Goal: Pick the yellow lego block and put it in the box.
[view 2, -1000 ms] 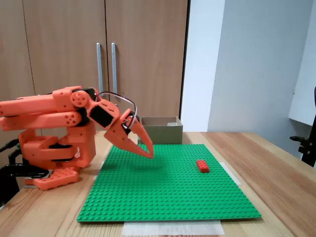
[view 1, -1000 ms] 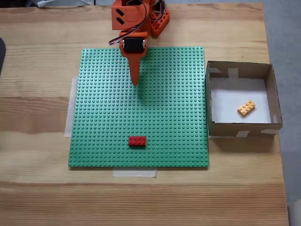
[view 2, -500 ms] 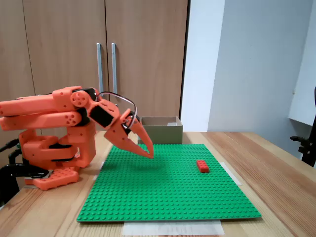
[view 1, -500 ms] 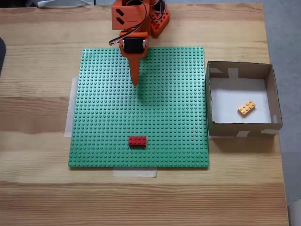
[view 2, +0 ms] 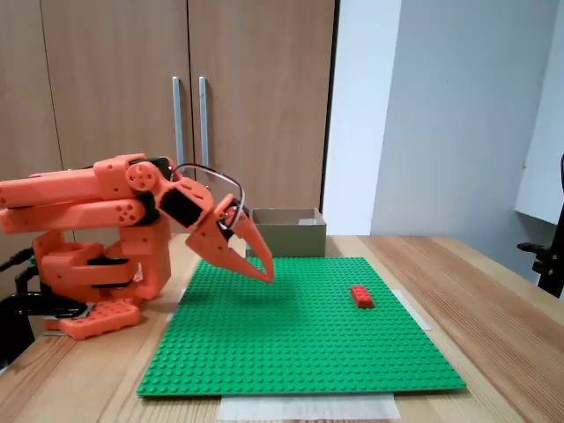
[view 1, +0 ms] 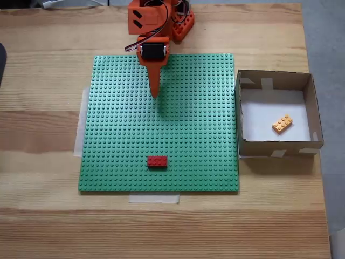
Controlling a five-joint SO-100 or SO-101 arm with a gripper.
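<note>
Yellow lego block point(view 1: 282, 123): lay inside the box point(view 1: 276, 145), on its white floor, apparently delivered.
Gripper point(view 1: 155, 95): clenched, empty, hovering well apart from the box, apparently parked.

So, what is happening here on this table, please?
An orange robot arm is folded back over the green baseplate, and its claw is shut, holding nothing, above the plate. The yellow lego block already lies on the white floor of the box, which stands beside the plate. A red brick sits untouched on the plate. The job looks done.
</note>
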